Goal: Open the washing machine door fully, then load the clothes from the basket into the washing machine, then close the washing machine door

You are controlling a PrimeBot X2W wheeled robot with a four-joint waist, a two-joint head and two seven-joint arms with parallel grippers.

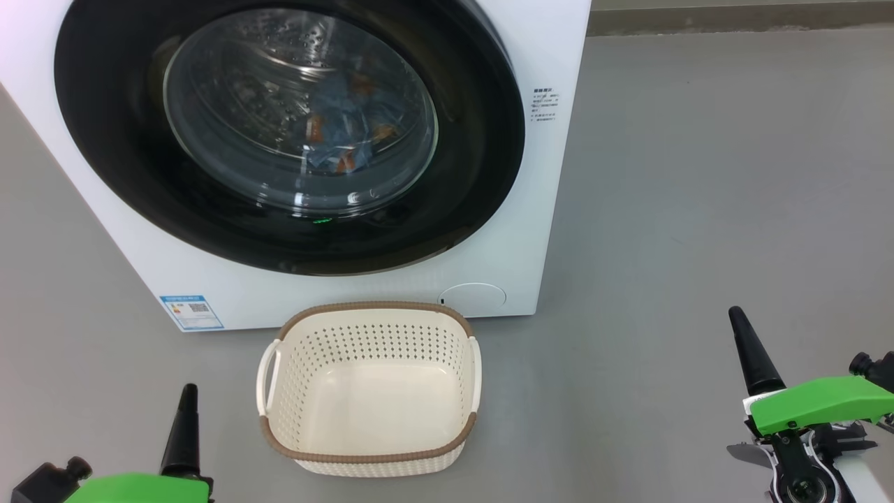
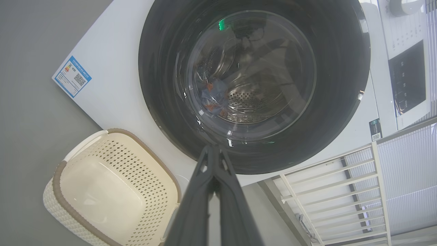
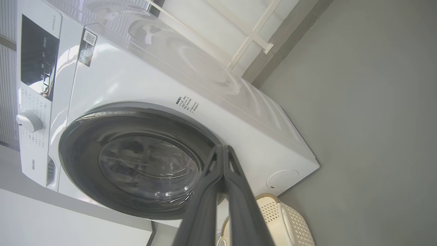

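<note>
The white washing machine (image 1: pixel 545 209) stands ahead, its round black-ringed door (image 1: pixel 482 140) lying flat against the front. Through the glass I see the blue and orange clothes (image 1: pixel 342 133) inside the steel drum, also the clothes (image 2: pixel 211 97) in the left wrist view. On the floor in front sits the cream basket (image 1: pixel 370 328) with nothing in it. My left gripper (image 1: pixel 187 392) is shut at the lower left, beside the basket. Off to the lower right, well clear of the basket, my right gripper (image 1: pixel 737 316) is shut too. Neither holds anything.
Grey floor (image 1: pixel 698 175) spreads to the right of the machine. A blue label (image 1: pixel 191 311) marks its lower front corner and a round cover (image 1: pixel 473 296) sits low on the front. A white rack (image 2: pixel 327 191) stands beside the machine. The control panel (image 3: pixel 37 58) and dial (image 3: pixel 29 121) are on its upper front.
</note>
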